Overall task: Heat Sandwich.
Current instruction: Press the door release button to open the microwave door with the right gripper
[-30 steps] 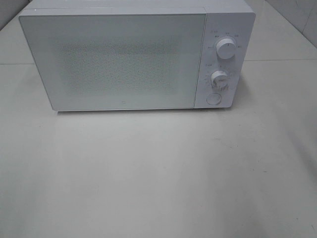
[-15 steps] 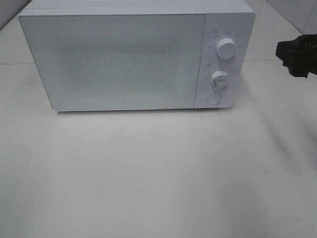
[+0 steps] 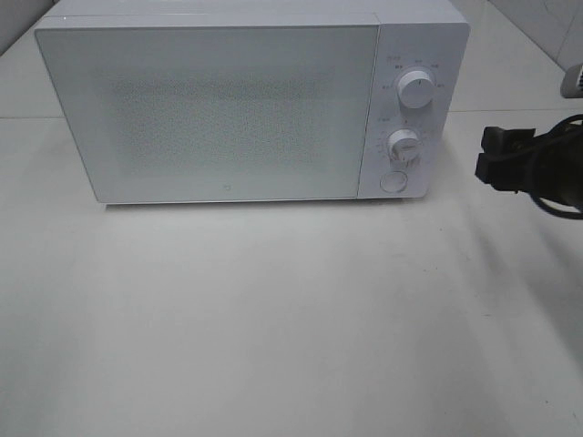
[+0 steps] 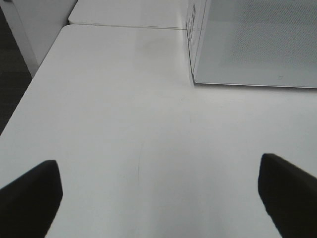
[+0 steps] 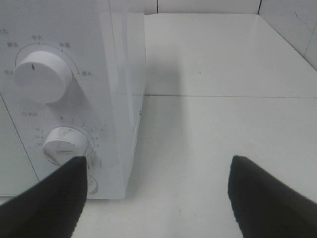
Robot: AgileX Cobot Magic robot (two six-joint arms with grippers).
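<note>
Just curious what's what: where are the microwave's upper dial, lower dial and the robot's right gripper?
upper dial (image 3: 417,91), high view, centre of its face.
lower dial (image 3: 403,146), high view, centre of its face.
right gripper (image 5: 157,163), right wrist view, midway between fingertips.

White microwave (image 3: 246,109), boxy, upright, set toward the back of the pale table (image 3: 273,319) with its front facing the high camera. Door (image 3: 209,114) shut flush, taking up most of the front, frosted, with a fine dotted window panel. Narrow control strip at the right end: upper knob (image 3: 417,91) with a dark pointer mark, lower knob (image 3: 402,146) ringed by small printed marks, round button (image 3: 393,181) just below it.
</note>
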